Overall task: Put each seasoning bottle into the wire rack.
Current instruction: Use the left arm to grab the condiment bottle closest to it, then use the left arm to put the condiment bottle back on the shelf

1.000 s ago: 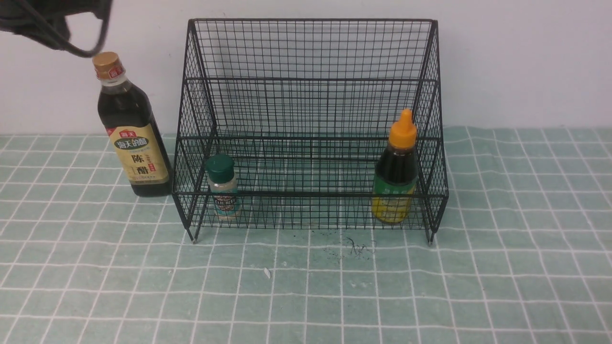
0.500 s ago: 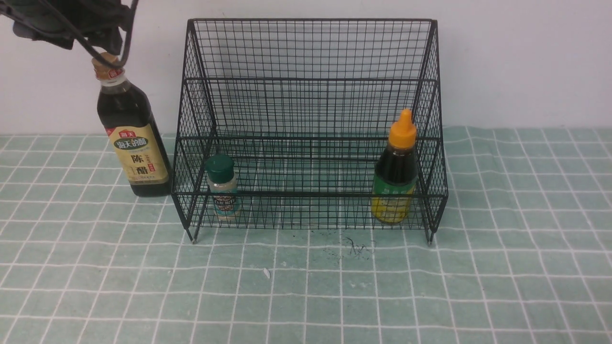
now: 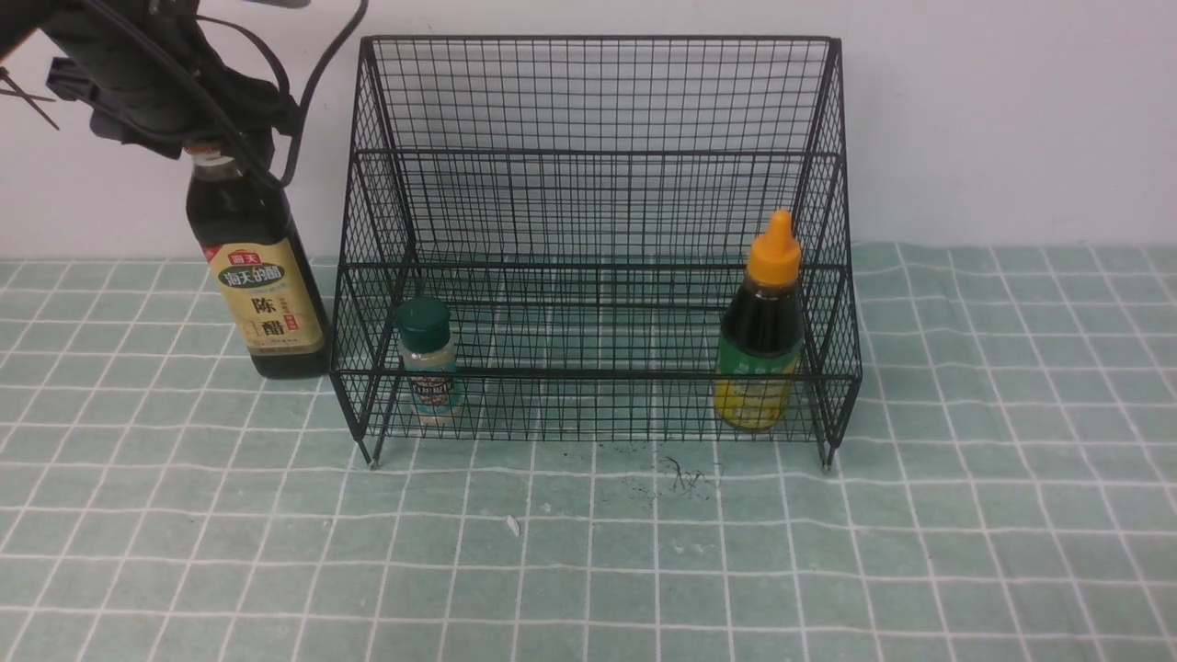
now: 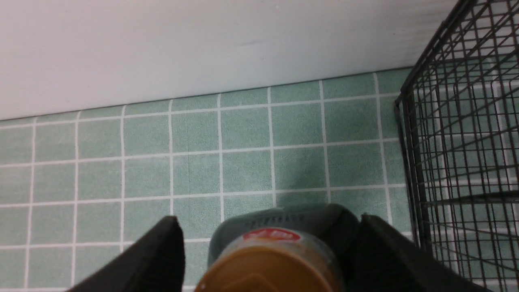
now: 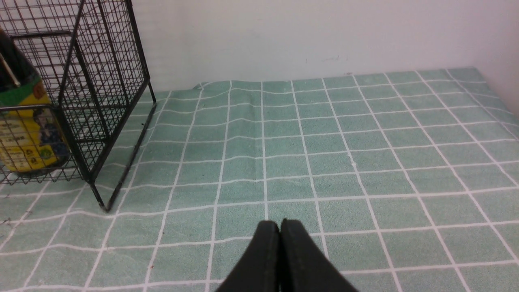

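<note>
The tall dark vinegar bottle (image 3: 257,285) stands on the cloth just left of the black wire rack (image 3: 598,147). My left gripper (image 3: 210,138) is down over its top and hides the gold cap in the front view. In the left wrist view the gold cap (image 4: 267,267) sits between the two spread fingers of the left gripper (image 4: 268,219), which is open, with a gap on one side. The squat bottle with the orange nozzle (image 3: 761,340) and the green-lidded shaker (image 3: 428,363) stand in the rack's lower tier. My right gripper (image 5: 279,222) is shut and empty over bare cloth.
A white wall runs close behind the rack and the vinegar bottle. Dark specks (image 3: 680,478) and a small white scrap (image 3: 513,526) lie on the green chequered cloth (image 3: 965,515) in front of the rack. The rack's right side (image 5: 101,81) stands near my right gripper.
My left arm has come down from the upper left onto the vinegar bottle's top, covering the cap, and its jaws have opened. The bottles, rack and right gripper have not moved.
</note>
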Controlling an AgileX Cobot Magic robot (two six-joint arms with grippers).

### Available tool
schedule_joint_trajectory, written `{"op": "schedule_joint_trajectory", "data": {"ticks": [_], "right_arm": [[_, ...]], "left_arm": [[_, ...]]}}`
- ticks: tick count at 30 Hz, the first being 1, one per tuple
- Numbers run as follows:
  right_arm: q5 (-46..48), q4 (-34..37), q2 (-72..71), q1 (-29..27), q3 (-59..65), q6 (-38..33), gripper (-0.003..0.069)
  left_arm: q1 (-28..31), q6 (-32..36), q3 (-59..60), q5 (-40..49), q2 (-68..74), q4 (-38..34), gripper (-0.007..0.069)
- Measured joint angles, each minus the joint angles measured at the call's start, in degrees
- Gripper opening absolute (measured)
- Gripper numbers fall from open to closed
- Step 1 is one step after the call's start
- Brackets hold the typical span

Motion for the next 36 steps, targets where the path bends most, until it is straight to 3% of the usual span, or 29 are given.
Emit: {"op": "schedule_joint_trajectory", "data": {"ticks": [3, 4, 18, 24, 36], "right_arm": [[0.00, 0.00, 0.00, 0.00, 0.00, 0.00, -0.0013], [0.00, 0.00, 0.00, 0.00, 0.00, 0.00, -0.0013], [0.00, 0.00, 0.00, 0.00, 0.00, 0.00, -0.0013], [0.00, 0.00, 0.00, 0.00, 0.00, 0.00, -0.0013], [0.00, 0.00, 0.00, 0.00, 0.00, 0.00, -0.0013]], "left_arm": [[0.00, -0.86, -0.06, -0.33, 0.00, -1.44, 0.0328], [0.00, -1.27, -0.06, -0.38, 0.00, -1.75, 0.0325], [-0.13, -0.51, -4.12, 7.81, -7.51, 0.03, 0.0316], [-0.42, -0.45, -8.79, 8.13, -14.08, -3.27, 0.0315], [-9.73, -0.70, -14.07, 7.26, -17.08, -5.56, 0.0315]]}}
